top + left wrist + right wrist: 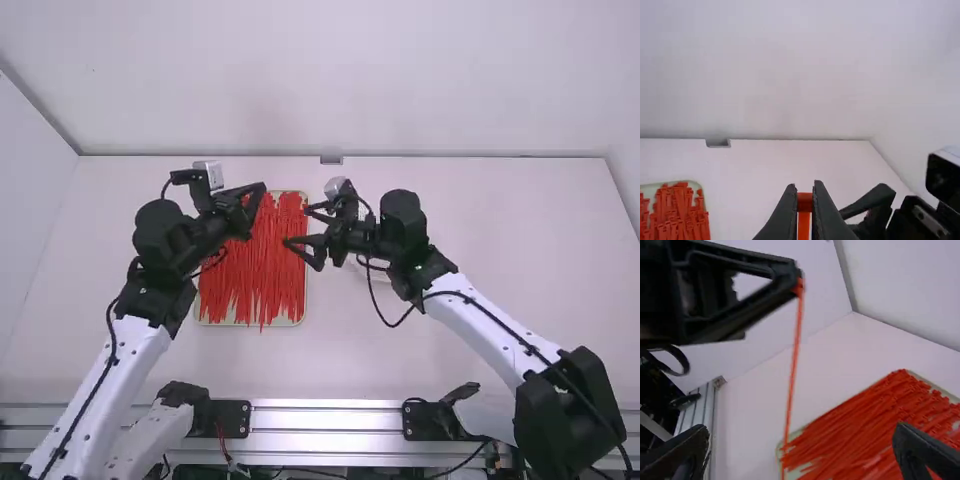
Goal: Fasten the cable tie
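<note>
The left tool point(255, 193) hangs over the far end of the tray point(302, 305), at about 12 o'clock from the pile of spare ties point(255, 265). Its two fingers point(787, 212) are pressed together on the top end of one orange cable tie point(792, 365). The tie hangs straight down from the tips, and its lower end is down by the tray's edge; whether it touches there I cannot tell. The tray lies on the white bench point(480, 220), left of the middle. The right tool point(304, 252) is at about 3 o'clock from the pile, over the tray's right rim. Its fingers point(922, 452) are spread wide and hold nothing.
</note>
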